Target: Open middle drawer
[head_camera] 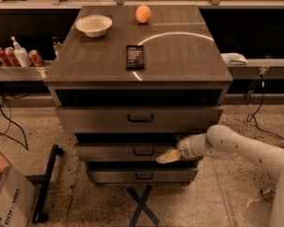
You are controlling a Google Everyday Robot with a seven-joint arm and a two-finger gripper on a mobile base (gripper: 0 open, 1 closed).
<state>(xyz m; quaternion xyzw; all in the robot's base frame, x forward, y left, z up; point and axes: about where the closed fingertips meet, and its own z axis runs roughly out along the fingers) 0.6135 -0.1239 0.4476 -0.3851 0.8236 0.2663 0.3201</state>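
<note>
Your tool (pixel 168 156) sits low at the front of the desk (pixel 180 56), against the right part of the middle drawer (pixel 109 152). Its yellowish tip lies just right of that drawer's dark loop handle (pixel 144 152), close to it, but you cannot tell whether they touch. The tool is wide open and holding nothing. The white arm (pixel 236 148) reaches in from the lower right. The middle drawer lies between the taller top drawer (pixel 94 119) and the lowest drawer (pixel 109 175), with a dark gap above its front. On the desk stand a white bowl (pixel 93 25), an orange (pixel 143 13) and a dark packet (pixel 135 56).
</note>
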